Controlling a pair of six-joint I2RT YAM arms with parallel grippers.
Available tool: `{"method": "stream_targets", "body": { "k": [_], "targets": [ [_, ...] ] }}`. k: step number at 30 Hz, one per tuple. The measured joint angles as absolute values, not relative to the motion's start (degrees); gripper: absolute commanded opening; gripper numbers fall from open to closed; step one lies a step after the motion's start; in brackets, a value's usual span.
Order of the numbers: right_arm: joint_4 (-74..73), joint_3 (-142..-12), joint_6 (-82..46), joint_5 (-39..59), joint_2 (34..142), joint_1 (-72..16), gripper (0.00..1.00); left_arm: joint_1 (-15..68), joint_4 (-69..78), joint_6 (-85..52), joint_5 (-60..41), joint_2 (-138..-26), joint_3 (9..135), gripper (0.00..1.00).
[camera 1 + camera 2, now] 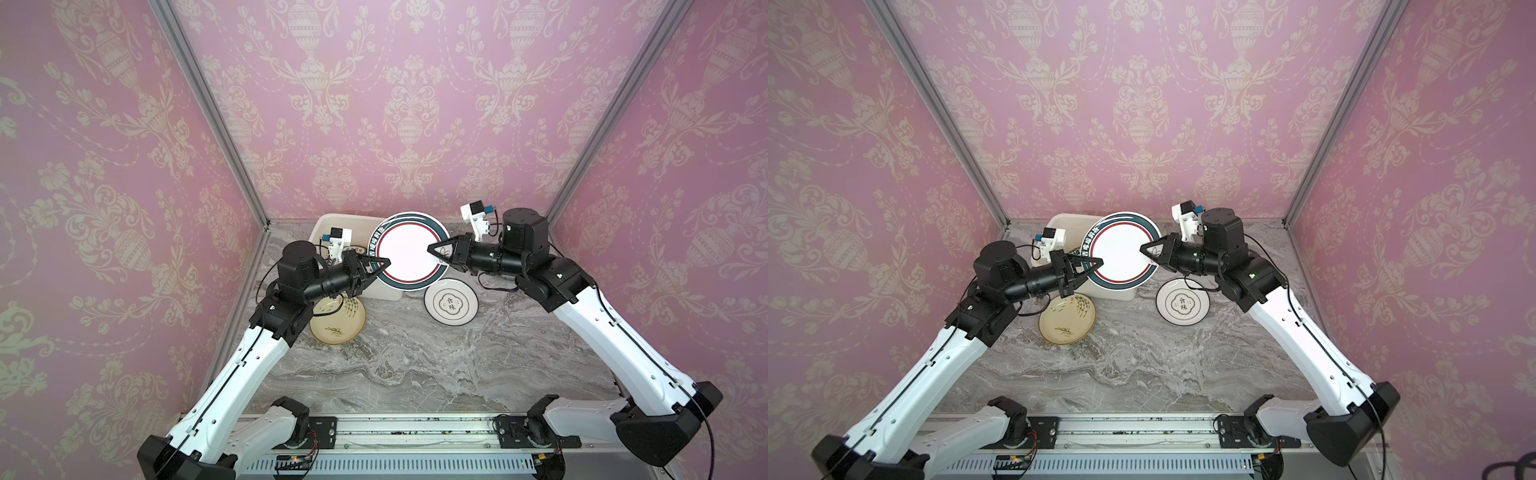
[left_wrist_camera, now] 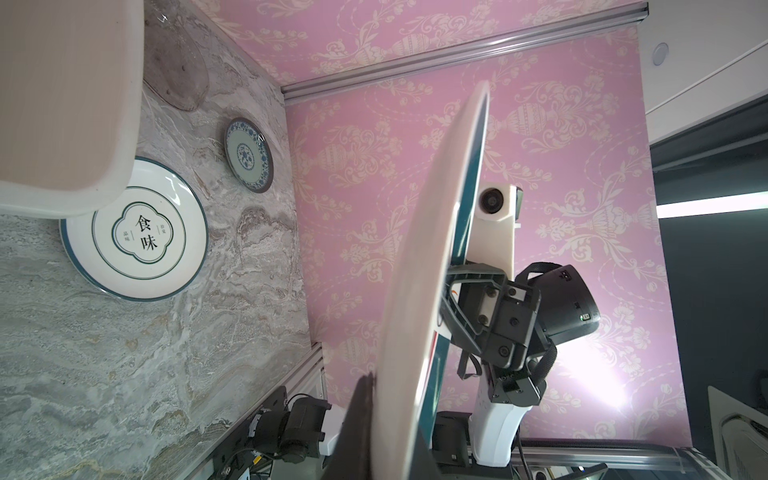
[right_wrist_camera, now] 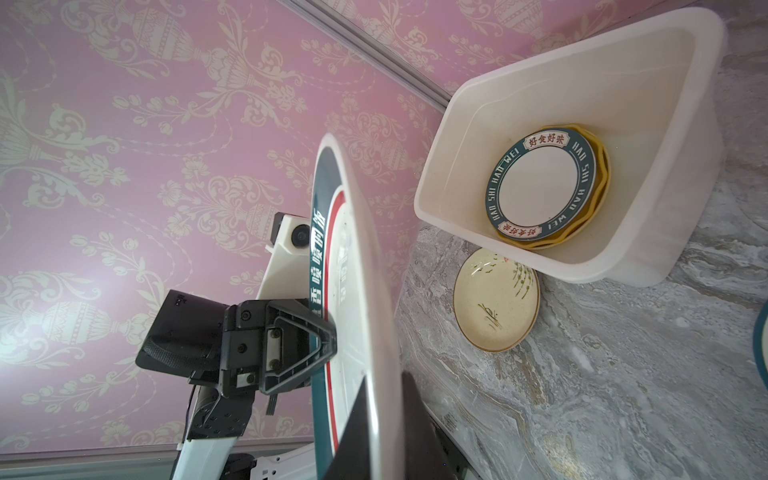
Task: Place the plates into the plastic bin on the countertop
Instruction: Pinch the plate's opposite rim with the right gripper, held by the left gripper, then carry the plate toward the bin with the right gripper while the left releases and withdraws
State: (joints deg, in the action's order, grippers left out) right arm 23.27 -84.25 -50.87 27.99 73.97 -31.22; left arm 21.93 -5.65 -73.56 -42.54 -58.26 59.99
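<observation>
A large white plate [image 1: 409, 253] [image 1: 1121, 253] with a dark lettered rim and a red ring is held tilted in the air over the right end of the plastic bin [image 1: 332, 218] [image 3: 457, 166]. My left gripper [image 1: 384, 262] [image 2: 395, 415] is shut on its left rim. My right gripper [image 1: 432, 248] [image 3: 386, 378] is shut on its right rim, a finger on each face. Inside the bin a smaller lettered plate [image 3: 540, 187] lies on a yellow scalloped plate [image 3: 600, 166].
On the countertop [image 1: 415, 365] a cream sprig plate [image 1: 338, 322] lies in front of the bin under my left arm. A white plate with a green emblem [image 1: 451, 305] lies to the right. A blue-patterned plate [image 2: 248, 156] and a smoky glass plate [image 2: 178, 70] lie beyond it.
</observation>
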Motion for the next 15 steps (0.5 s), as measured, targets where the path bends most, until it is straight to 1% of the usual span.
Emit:
{"method": "stream_targets", "body": {
  "k": [4, 6, 8, 10, 13, 15],
  "targets": [
    [23.9, -86.72, -50.7, 26.92, 76.53, -33.12, 0.0, 22.31, -8.23, -71.26, -40.64, -56.38, 60.18, 0.41],
    [24.77, -87.94, -50.68, 26.61, 77.84, -33.74, 0.0, 22.31, -11.73, -68.75, -38.44, -55.24, 61.01, 0.47],
    [25.41, -89.27, -50.87, 26.09, 78.96, -34.3, 0.0, 22.35, -14.74, -66.22, -35.88, -54.06, 62.04, 0.55],
    [25.56, -90.26, -51.29, 25.56, 79.75, -34.63, 0.0, 22.35, -17.45, -63.53, -32.16, -52.12, 62.98, 0.59],
    [25.3, -91.0, -52.49, 23.97, 80.53, -34.81, 0.0, 22.35, -20.32, -60.4, -25.54, -48.14, 63.51, 0.73],
    [24.93, -91.15, -53.39, 21.98, 81.41, -34.94, 0.0, 22.35, -22.2, -58.3, -21.1, -45.41, 64.27, 0.75]
  ]
}}
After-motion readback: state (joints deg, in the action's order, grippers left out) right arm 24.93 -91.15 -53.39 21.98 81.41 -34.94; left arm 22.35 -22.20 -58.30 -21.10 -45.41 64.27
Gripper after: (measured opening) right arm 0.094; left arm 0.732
